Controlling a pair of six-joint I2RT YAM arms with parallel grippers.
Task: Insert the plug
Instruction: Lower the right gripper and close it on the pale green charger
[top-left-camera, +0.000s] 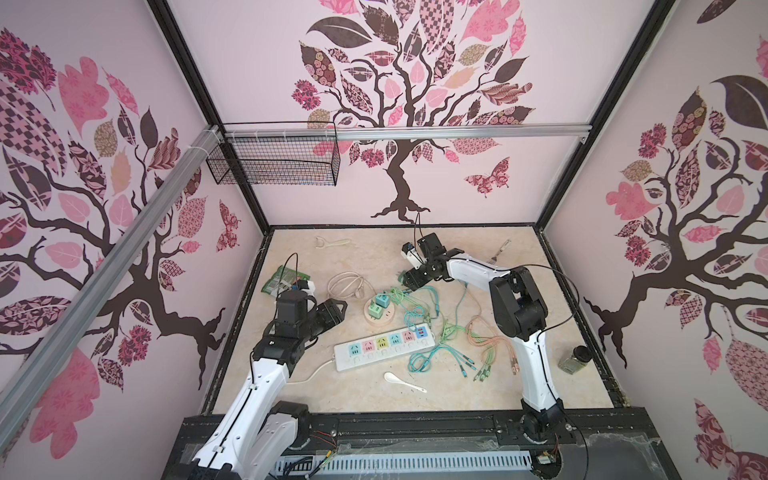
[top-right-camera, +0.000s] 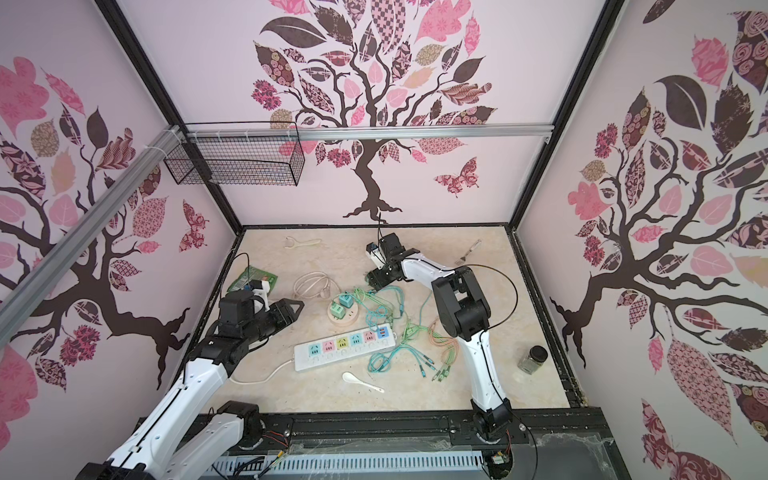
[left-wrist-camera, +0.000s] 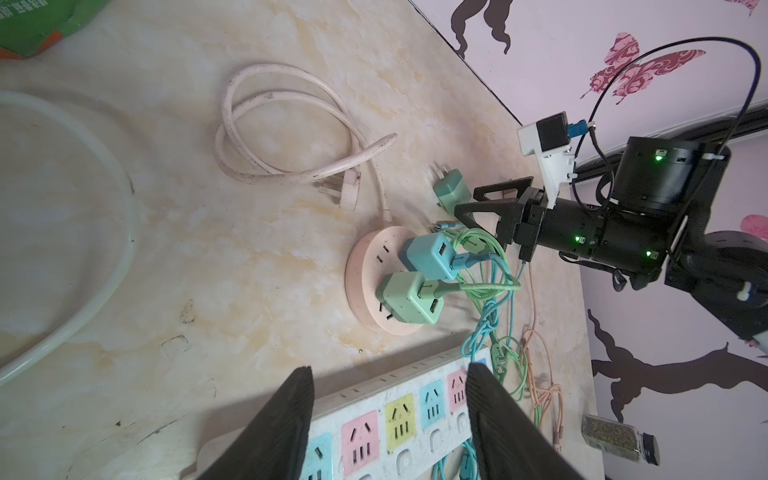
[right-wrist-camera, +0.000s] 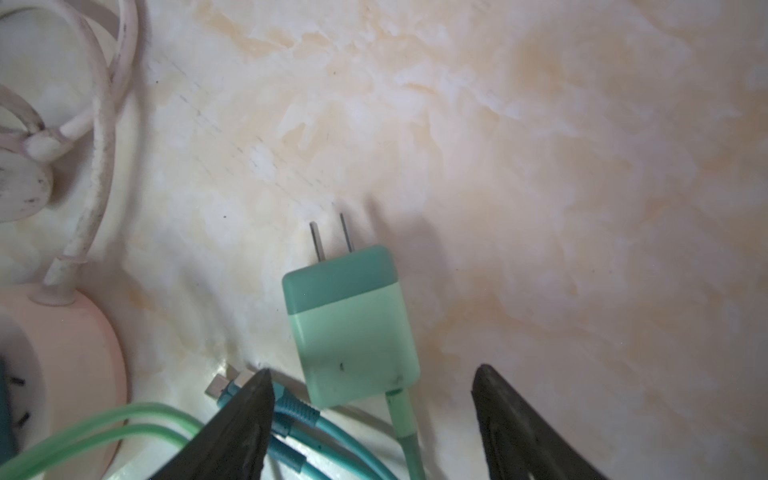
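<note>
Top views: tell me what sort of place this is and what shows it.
Probably a robot test booth: decal-covered walls in a black frame, a left arm and right arm mounted at the front edge, and a tabletop strewn with props like a power strip and spoon.

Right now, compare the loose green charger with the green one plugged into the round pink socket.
The loose green charger lies flat on the table, prongs bare; the plugged green charger stands in the round pink socket, prongs hidden. The loose one lies by the open right gripper; the plugged one sits beside a blue charger. Both are green blocks with green cables.
</note>
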